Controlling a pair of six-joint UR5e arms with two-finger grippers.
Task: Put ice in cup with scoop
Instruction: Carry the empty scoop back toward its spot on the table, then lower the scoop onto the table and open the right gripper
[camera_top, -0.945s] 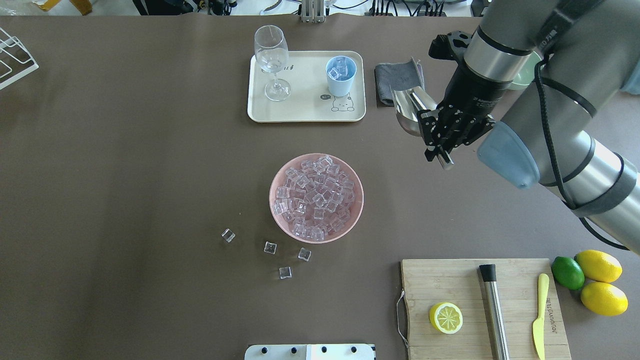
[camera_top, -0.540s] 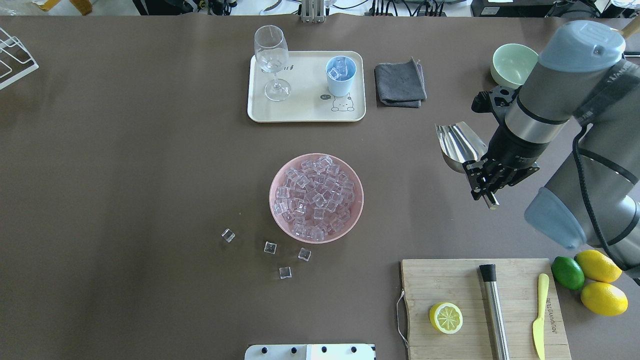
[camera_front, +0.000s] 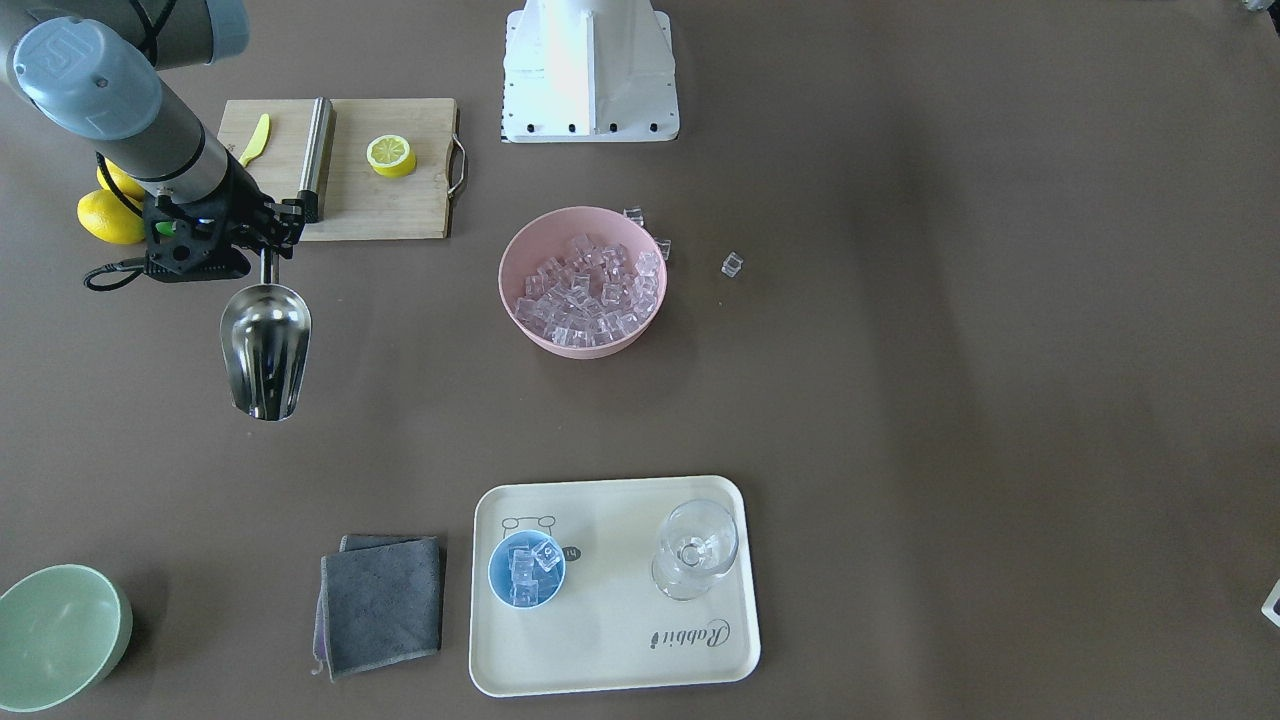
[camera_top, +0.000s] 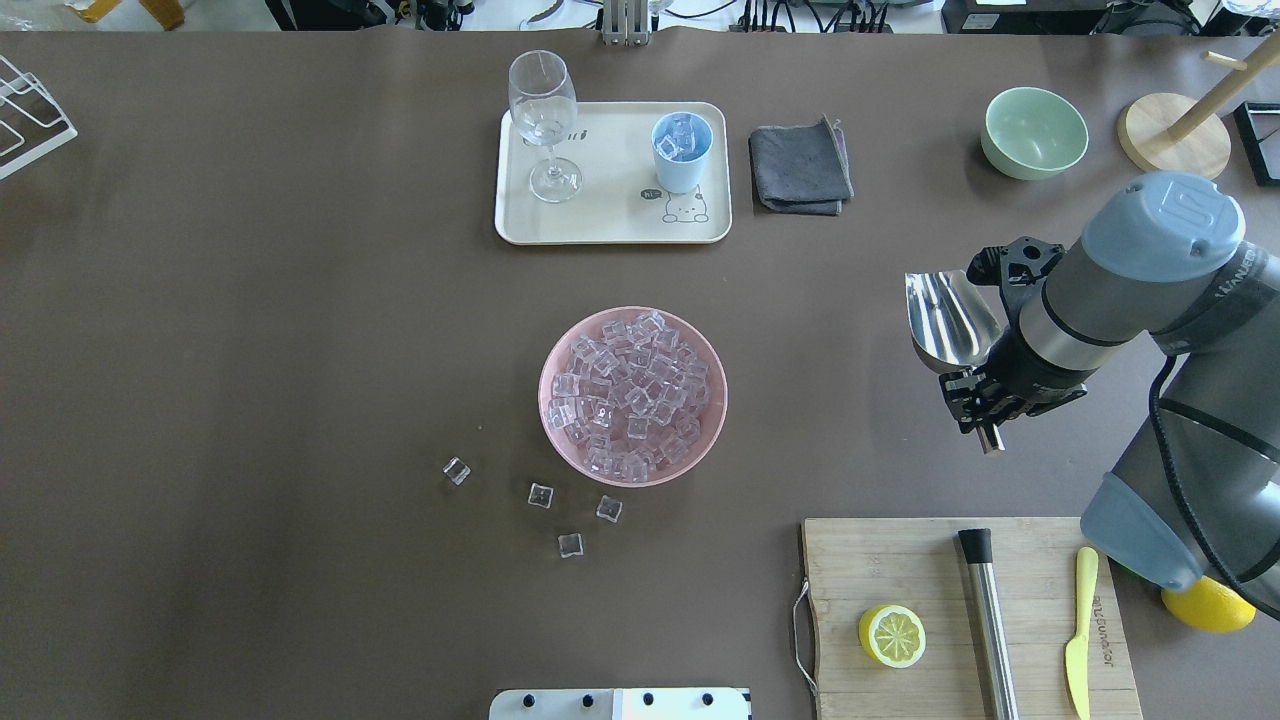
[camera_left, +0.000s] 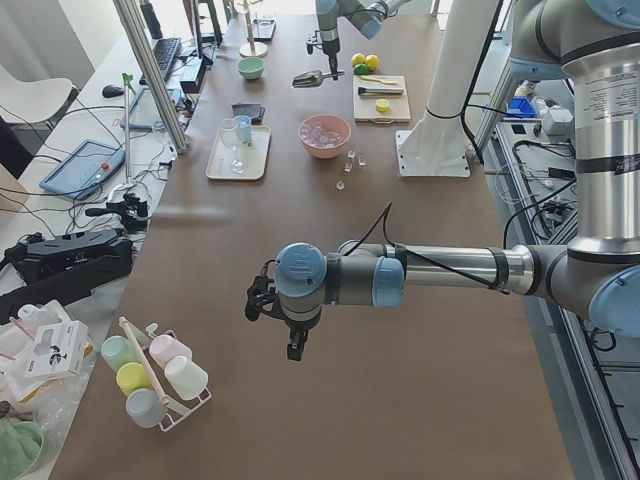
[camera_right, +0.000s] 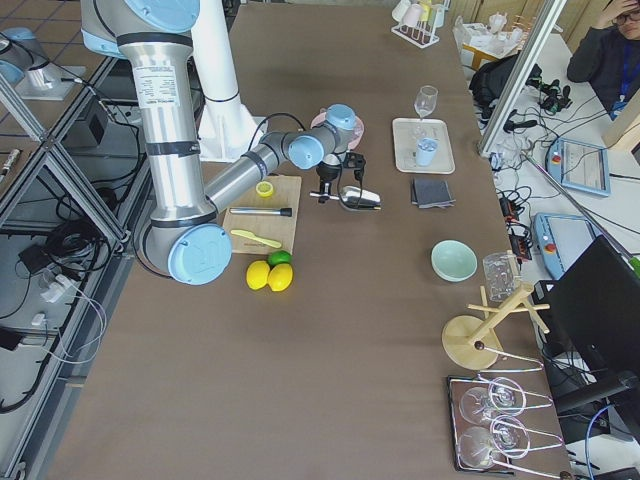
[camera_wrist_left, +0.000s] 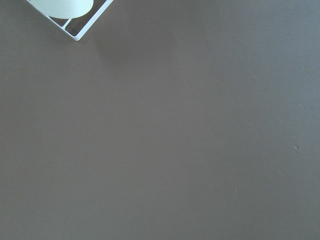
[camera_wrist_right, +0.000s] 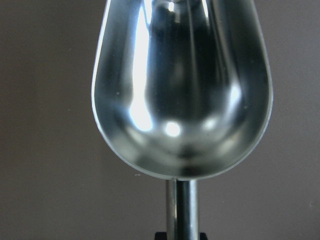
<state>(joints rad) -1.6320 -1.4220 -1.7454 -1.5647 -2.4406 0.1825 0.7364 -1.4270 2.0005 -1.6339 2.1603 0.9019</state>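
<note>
My right gripper (camera_top: 982, 405) is shut on the thin handle of the shiny steel scoop (camera_top: 950, 320) and holds it above bare table at the right, trough facing up. The right wrist view shows the scoop's trough (camera_wrist_right: 182, 100) empty. It also shows in the front view (camera_front: 265, 350). The light-blue cup (camera_top: 682, 150) stands on the cream tray (camera_top: 610, 228) with a few ice cubes (camera_front: 527, 570) in it. The pink bowl (camera_top: 542, 395) at mid-table is full of ice (camera_top: 633, 395). My left gripper (camera_left: 295, 340) shows only in the left side view; I cannot tell its state.
Several loose ice cubes (camera_top: 540, 495) lie by the pink bowl. A wine glass (camera_top: 543, 120) stands on the tray. A grey cloth (camera_top: 800, 165) and a green bowl (camera_top: 1033, 130) sit at the far right. A cutting board (camera_top: 920, 560) holds a muddler (camera_top: 988, 620), a lemon half and a knife.
My right arm has carried the scoop away from the tray and cloth, to the right and toward the robot's side of the table. The left arm has not visibly moved.
</note>
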